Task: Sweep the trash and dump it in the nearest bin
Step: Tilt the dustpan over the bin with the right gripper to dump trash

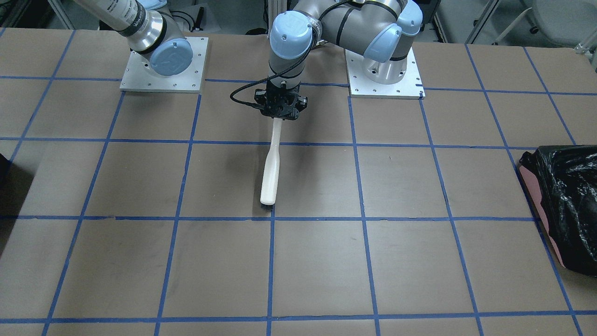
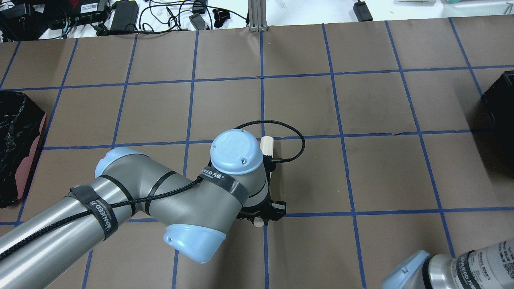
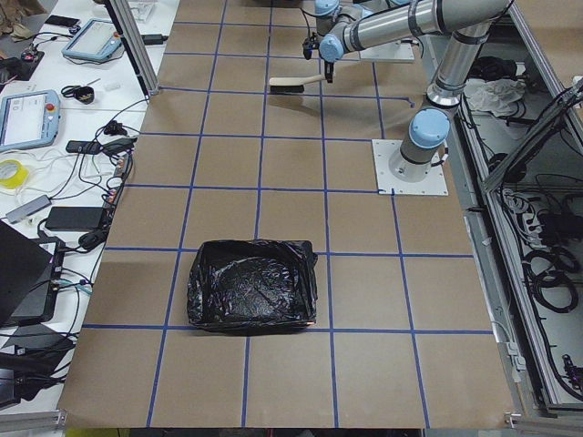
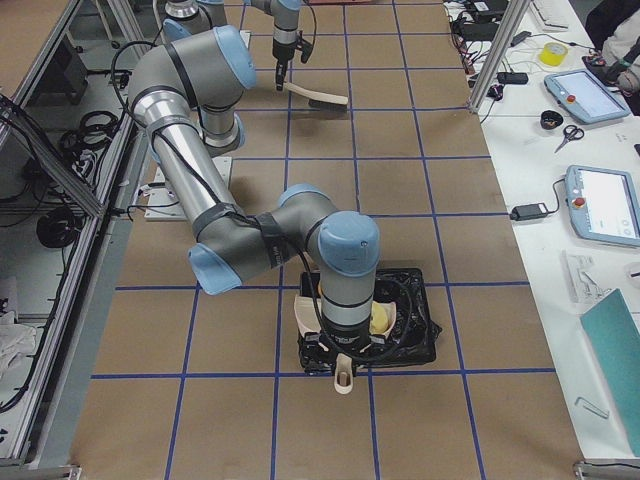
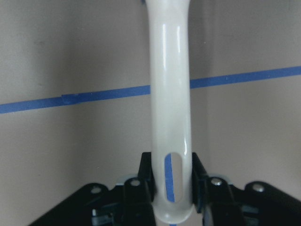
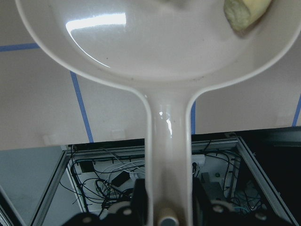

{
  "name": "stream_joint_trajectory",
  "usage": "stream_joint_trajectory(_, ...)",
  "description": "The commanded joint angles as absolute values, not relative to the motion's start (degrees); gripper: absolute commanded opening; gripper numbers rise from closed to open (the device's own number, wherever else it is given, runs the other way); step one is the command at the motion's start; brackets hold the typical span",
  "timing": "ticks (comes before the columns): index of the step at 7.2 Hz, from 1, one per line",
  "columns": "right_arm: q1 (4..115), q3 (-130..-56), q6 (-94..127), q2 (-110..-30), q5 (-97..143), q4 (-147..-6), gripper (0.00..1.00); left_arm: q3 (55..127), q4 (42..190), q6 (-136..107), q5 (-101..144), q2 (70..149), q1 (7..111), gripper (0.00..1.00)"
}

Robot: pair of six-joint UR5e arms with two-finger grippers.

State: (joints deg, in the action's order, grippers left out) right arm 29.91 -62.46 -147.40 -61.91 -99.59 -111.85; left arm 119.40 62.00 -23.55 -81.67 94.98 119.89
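What shows of the trash (image 6: pixel 247 14) is a pale yellow chunk with a rough, greenish, fuzzy edge, lying against the upper right wall of a glossy cream dustpan (image 6: pixel 155 42). A second pale piece just cuts into the wrist view's top edge, too cropped to tell what it is. From the table's end the load reads as a bright yellow lump (image 4: pixel 381 320) inside the pan, which hangs over a black-lined bin (image 4: pixel 425 290) at the robot's right end of the table (image 1: pixel 419 261). The right gripper (image 6: pixel 167 200) is clamped narrowly on the pan's handle, a dark finger (image 6: pixel 139 193) pressed to each side of it. The left gripper (image 5: pixel 171 176) is closed on the end of a white brush (image 1: pixel 272 163), just at the handle's hanging slot. The brush slants down from that gripper (image 1: pixel 280 105), and its dark bristles meet the brown paper near a blue tape line in the middle of the table. No trash lies around the bristles. A second bin (image 1: pixel 566 200), lined with crinkled black plastic, sits at the robot's left end, well apart from the brush.
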Motion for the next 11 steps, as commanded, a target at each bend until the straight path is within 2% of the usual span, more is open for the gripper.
stream_joint_trajectory(1,30.23,-62.67,-147.31,-62.31,-101.41,-112.85,0.00,119.44,61.96,-23.47,-81.74,95.18,119.88,0.17)
stream_joint_trajectory(4,30.32,-62.93,-145.72,-62.31,-105.89,-117.59,0.00,119.88,61.96,-23.64,-81.74,95.62,119.88,0.28)
stream_joint_trajectory(5,31.02,-63.80,-145.20,-62.49,-107.91,-117.77,0.00,119.88,61.96,-23.73,-81.74,95.89,119.88,0.40)
stream_joint_trajectory(8,34.36,-68.01,-142.82,-64.23,-111.00,-117.42,0.00,119.80,62.05,-23.47,-81.74,95.89,119.88,0.44)
stream_joint_trajectory(9,34.45,-68.98,-142.91,-65.64,-111.01,-117.51,0.00,119.10,61.96,-23.29,-81.56,95.80,119.80,0.57)
stream_joint_trajectory(11,34.54,-70.92,-143.61,-67.06,-111.01,-121.69,0.00,113.85,61.96,-23.20,-81.65,95.01,119.71,1.00)
